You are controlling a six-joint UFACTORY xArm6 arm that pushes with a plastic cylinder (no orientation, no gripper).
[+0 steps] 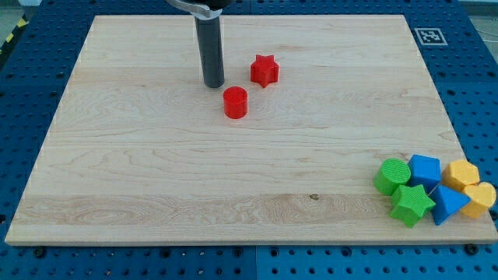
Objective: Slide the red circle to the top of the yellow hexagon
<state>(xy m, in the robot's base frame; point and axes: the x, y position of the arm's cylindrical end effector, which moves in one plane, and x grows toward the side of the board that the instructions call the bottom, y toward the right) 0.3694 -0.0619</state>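
The red circle is a short red cylinder on the wooden board, upper middle. My tip stands just up and left of it, a small gap apart. The yellow hexagon lies at the far right near the board's lower right corner, in a cluster of blocks. A second yellow block sits just below it; it is a heart.
A red star lies up and right of the red circle. The cluster at the lower right also holds a green circle, a green star, a blue cube and a blue triangle. The board's right edge is close to the cluster.
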